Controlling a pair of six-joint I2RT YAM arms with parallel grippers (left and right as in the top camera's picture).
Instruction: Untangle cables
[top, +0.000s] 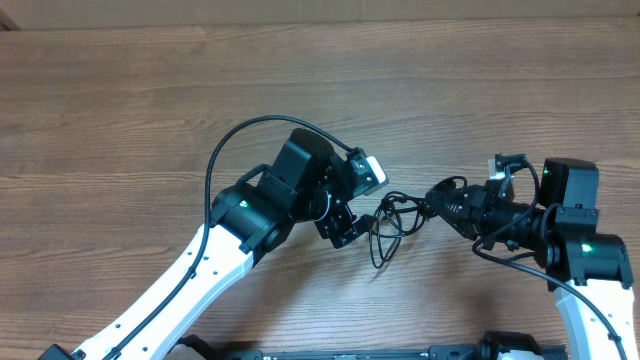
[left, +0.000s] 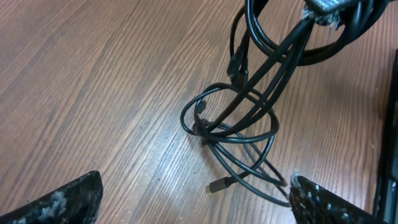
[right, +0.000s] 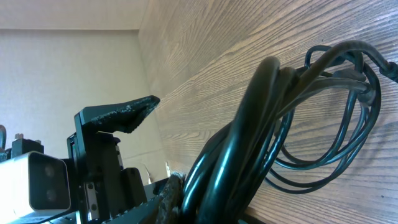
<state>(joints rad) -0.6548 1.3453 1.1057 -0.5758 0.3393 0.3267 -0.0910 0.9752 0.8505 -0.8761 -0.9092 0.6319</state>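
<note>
The cables (top: 388, 228) are thin black cords in a knotted bundle of loops between my two grippers. In the left wrist view the cables (left: 239, 124) hang above the wood and rise to the top right, with a metal-tipped plug (left: 217, 185) hanging free. My right gripper (top: 432, 200) is shut on the upper strands and holds them lifted; up close the cables (right: 267, 130) fill its jaws (right: 205, 199). My left gripper (top: 358, 205) is open and empty just left of the bundle, its fingers (left: 193, 202) spread wide on either side of the lowest loops.
The wooden table (top: 120, 110) stretches around the bundle. The left arm's thick black wiring (top: 225, 145) arcs above its wrist. The left gripper's finger (right: 118, 118) shows in the right wrist view, close to the held strands.
</note>
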